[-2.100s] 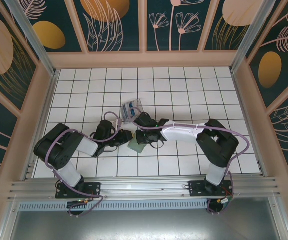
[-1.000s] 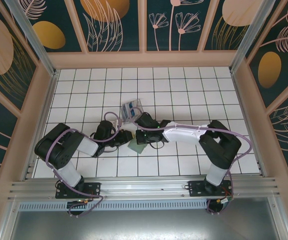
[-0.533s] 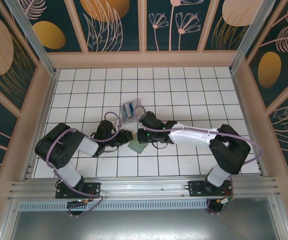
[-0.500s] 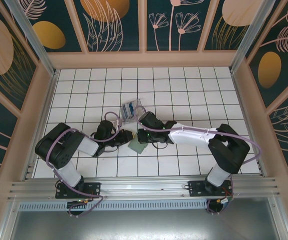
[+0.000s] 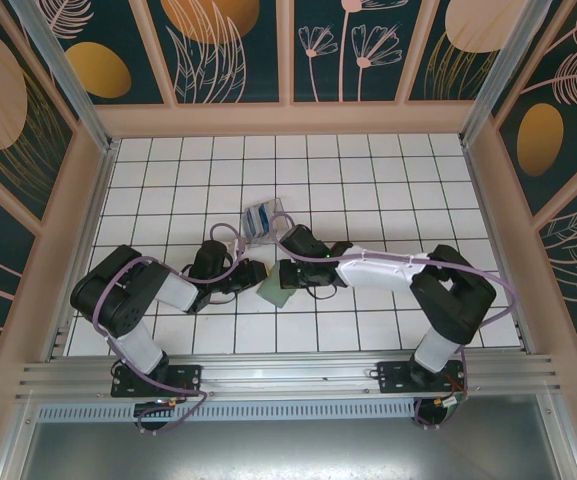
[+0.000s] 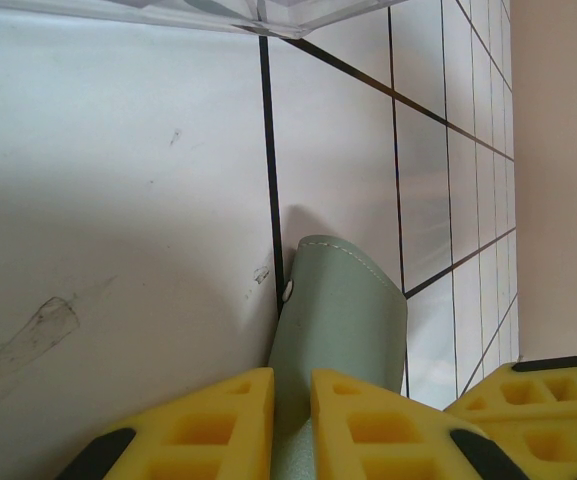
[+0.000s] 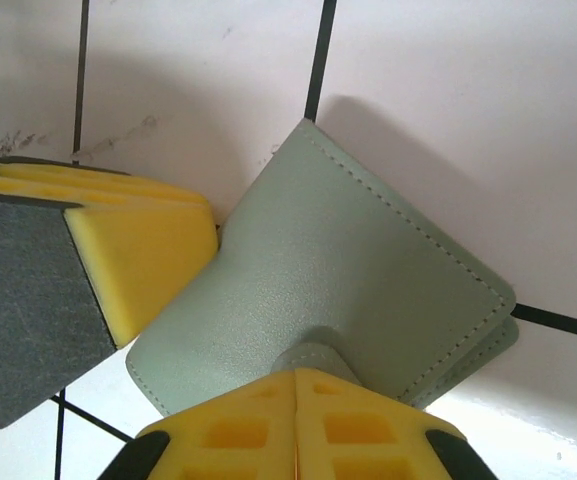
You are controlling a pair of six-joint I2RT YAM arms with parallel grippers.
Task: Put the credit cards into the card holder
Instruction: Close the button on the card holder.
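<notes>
The card holder (image 5: 274,293) lies folded just below the overhead frame's middle, with the left gripper (image 6: 293,388) and right gripper (image 7: 296,388) both clamped on it. The credit cards (image 5: 260,217) sit in the clear box (image 5: 277,206) just above; none looks loaded yet.

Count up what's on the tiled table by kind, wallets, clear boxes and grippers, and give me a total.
card holder: 1
clear plastic box: 1
grippers: 2, left gripper and right gripper
total: 4

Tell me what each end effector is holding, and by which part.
Both grip the card holder: the left end effector pinches one edge, the right end effector pinches its closure tab.
</notes>
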